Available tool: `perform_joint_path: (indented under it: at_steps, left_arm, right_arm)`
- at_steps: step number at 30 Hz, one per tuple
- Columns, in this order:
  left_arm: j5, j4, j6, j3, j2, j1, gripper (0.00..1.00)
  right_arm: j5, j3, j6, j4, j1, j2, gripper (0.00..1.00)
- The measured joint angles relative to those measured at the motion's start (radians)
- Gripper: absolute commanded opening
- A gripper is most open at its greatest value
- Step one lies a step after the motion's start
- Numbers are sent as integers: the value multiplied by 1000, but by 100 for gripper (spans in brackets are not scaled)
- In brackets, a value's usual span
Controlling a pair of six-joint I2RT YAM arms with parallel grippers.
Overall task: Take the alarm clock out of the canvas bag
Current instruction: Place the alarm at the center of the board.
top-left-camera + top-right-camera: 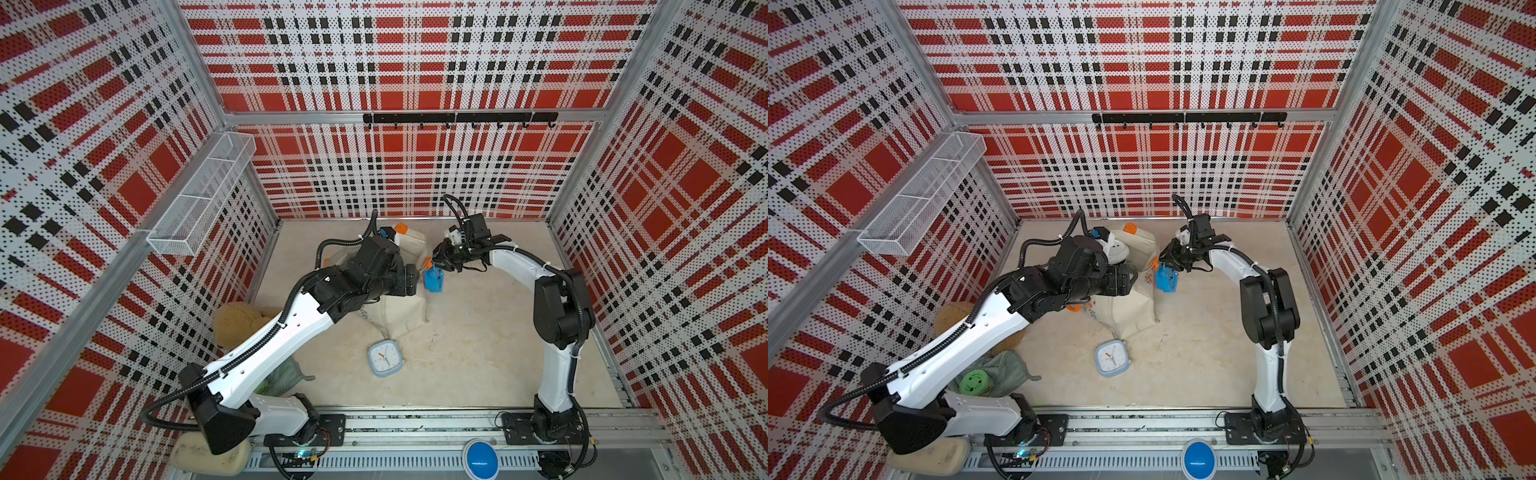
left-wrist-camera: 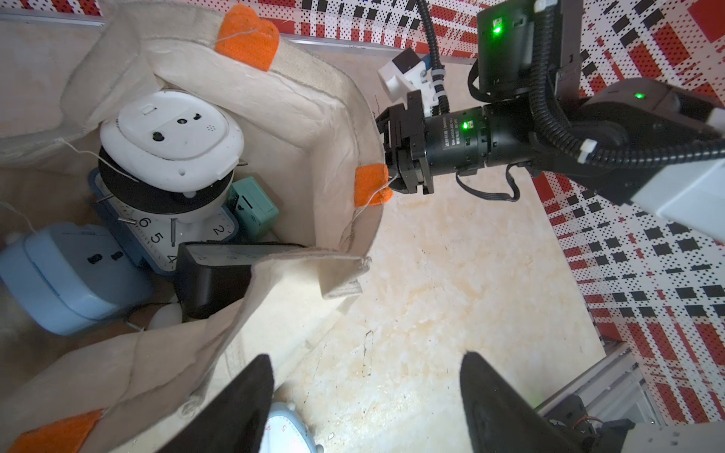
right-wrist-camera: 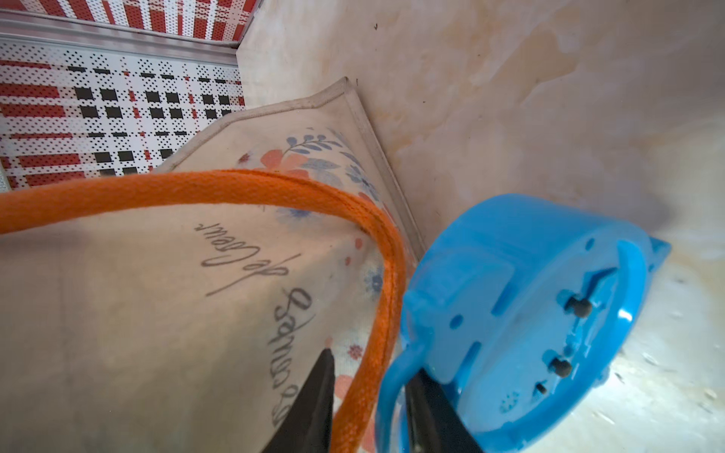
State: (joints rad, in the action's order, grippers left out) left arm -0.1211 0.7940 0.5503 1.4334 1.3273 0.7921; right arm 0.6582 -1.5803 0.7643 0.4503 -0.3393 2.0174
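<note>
The bag (image 1: 401, 309) stood near the middle of the table (image 1: 478, 340), a little toward 11 o'clock. Its mouth gaped upward and was largely hidden under the left arm in both top views. The left wrist view looked down into it. A white clock (image 2: 172, 133) lay back-up on top of the heap, and a navy clock (image 2: 157, 235) beneath it showed part of its dial. A pastel clock (image 2: 66, 274) lay back-up against the cloth wall beside them, a small teal clock (image 2: 255, 208) sat wedged in a corner, and a black clock (image 2: 212, 282) leaned at the rim. Two more clocks were outside the bag. A square clock (image 1: 385, 358) lay face-up on the table at the bag's 6 o'clock, just clear of it. A blue clock (image 1: 433, 283) stood at the bag's 3 o'clock, just beside the printed side. The right gripper (image 3: 368, 364) was at that blue clock with its jaws partly open. The bag's orange strap (image 3: 235, 188) and the clock's carry loop both ran between its fingers (image 3: 314, 408), and a gap showed between one finger and the strap, so the hold looked slack. The left gripper (image 2: 367, 355) hung above the bag's 3 o'clock rim, looking down on bare table, its jaws spread wide and holding nothing.
</note>
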Motion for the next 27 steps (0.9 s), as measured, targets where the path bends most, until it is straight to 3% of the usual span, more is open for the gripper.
perform_joint_path:
  at_steps: [16, 27]
  left_arm:
    - [0, -1, 9, 0, 2, 10, 78]
    - [0, -11, 11, 32, 24, 24, 78]
  right_arm:
    - [-197, 85, -93, 127, 6, -120, 38]
    - [-262, 212, -128, 162, 28, -185, 37]
